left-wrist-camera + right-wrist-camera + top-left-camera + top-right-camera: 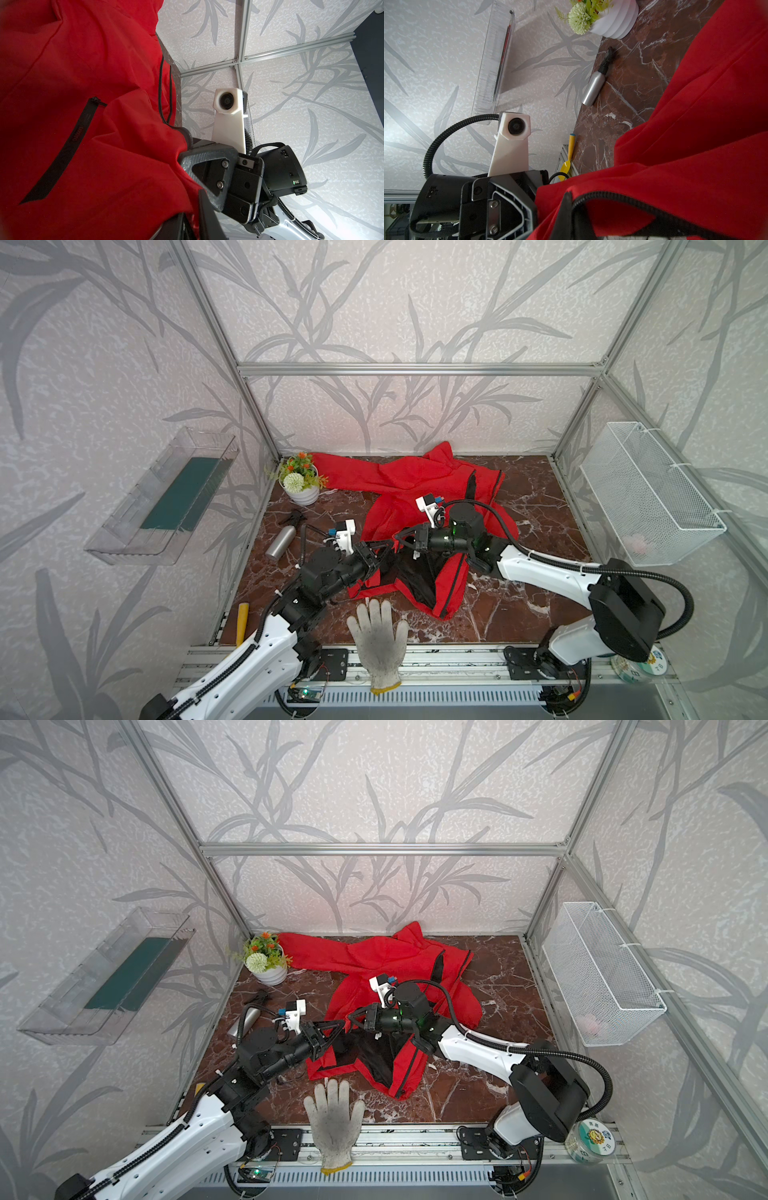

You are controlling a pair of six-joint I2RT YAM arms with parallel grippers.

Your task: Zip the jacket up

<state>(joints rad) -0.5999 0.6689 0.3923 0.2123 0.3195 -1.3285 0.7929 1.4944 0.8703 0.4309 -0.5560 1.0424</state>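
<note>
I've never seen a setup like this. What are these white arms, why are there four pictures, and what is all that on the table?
This is a two-armed robot: the left arm and the right arm each end in a black two-fingered tool. Two pictures look down from overhead, side by side. The other two come from small cameras on each arm's wrist, so they look tilted and very close.

On the brown marble-patterned table are a red thin-fabric jacket, unzipped with its black lining showing, a white knitted work glove, a silver spray bottle and a white pot of artificial flowers.

The right tool is pinched shut on the jacket's edge by the black front zipper. The left tool sits in the fabric beside it, but whether it grips is unclear.
</note>
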